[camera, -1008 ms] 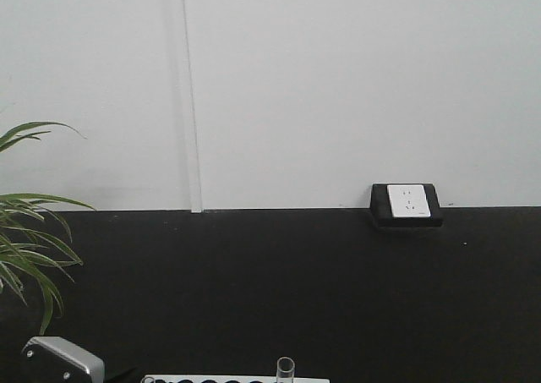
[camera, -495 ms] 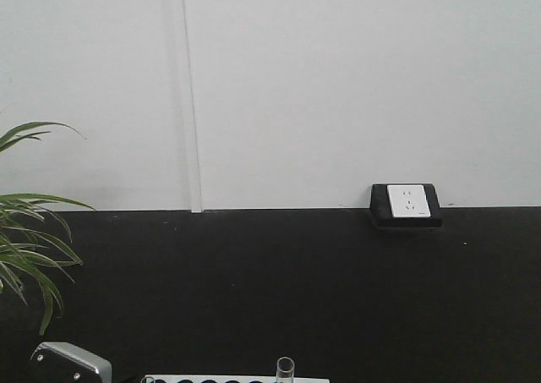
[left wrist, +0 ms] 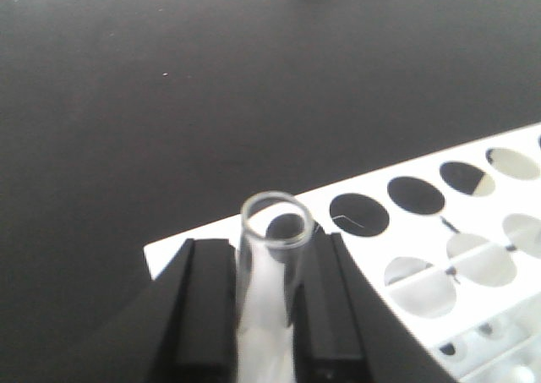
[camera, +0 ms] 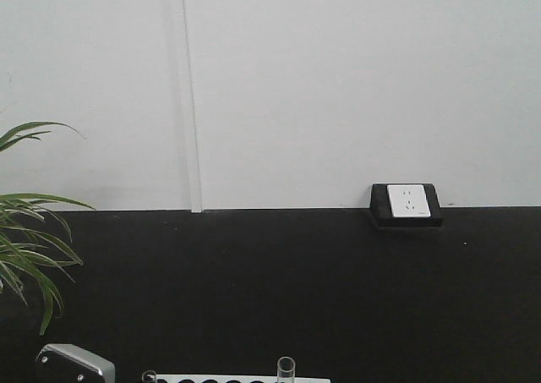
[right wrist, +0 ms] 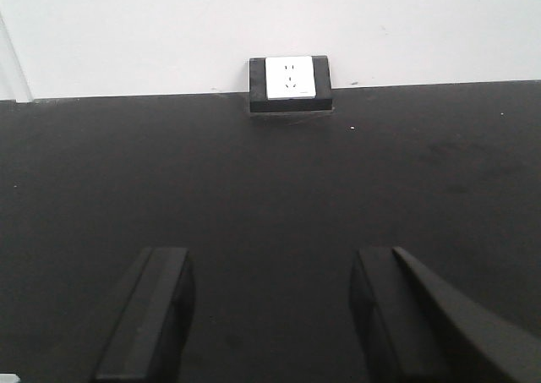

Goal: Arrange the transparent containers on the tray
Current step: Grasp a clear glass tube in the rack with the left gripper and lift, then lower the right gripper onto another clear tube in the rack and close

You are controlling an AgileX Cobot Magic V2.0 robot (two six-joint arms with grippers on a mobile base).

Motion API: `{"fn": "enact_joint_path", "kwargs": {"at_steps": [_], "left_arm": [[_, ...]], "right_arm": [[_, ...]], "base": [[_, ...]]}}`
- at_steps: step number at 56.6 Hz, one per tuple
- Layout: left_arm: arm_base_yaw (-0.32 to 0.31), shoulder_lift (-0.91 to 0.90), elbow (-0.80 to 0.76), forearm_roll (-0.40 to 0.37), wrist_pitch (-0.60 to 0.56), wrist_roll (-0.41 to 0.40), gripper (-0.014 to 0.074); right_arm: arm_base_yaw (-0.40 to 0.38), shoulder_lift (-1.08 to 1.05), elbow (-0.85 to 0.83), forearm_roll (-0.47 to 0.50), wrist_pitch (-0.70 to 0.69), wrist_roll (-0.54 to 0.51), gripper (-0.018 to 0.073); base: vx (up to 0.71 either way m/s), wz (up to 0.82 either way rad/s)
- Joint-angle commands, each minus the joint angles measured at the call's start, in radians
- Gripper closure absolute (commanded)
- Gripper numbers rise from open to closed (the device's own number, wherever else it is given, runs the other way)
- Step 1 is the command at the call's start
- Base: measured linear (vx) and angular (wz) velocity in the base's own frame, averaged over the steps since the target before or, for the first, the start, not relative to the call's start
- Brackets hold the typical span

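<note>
The left end effector (left wrist: 267,248) is squeezed tight on a test tube (left wrist: 269,294). Its two black fingers (left wrist: 207,307) press the glass from both sides. The tube stands straight up between them with its round open rim on top. This is right at the end corner of the white rack (left wrist: 473,221), the one full of round holes. A row of those holes runs away from that corner. I cannot tell if the bottom of the tube sits in a hole or is lifted out, because the fingers hide it.

The right end effector (right wrist: 270,315) is wide open. Its two dark fingers (right wrist: 148,315) are well apart, with the black tabletop (right wrist: 270,197) showing between them.

From the front I can see just the top edge of the rack at the very bottom. A standing tube (camera: 286,369) pokes up out of the rack near its right end. A grey metal part of the left arm (camera: 74,366) is just to the left of the rack. Further left of the rack hang the long green leaves of a plant (camera: 25,248). Behind the rack, far across the tabletop, a white wall socket (camera: 407,203) in a black frame sits where the tabletop meets the white wall (camera: 338,79).
</note>
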Motion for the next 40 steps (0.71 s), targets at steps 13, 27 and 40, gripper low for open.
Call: {"fn": "enact_joint_path", "kwargs": {"at_steps": [13, 27, 40], "left_arm": [[-0.006, -0.027, -0.027, 0.022, -0.112, -0.011, 0.0491], [-0.006, -0.08, -0.028, 0.03, -0.168, -0.011, 0.0493], [-0.005, -0.203, -0.029, 0.029, -0.165, -0.01, 0.0493]], "right_arm": [[0.002, 0.006, -0.033, 0.0, -0.08, -0.009, 0.0079], [0.002, 0.006, -0.033, 0.0, -0.08, -0.009, 0.0079], [0.002, 0.006, -0.033, 0.0, -0.08, -0.009, 0.0079]], "base": [[0.0, 0.0], [0.0, 0.0], [0.0, 0.0]]}}
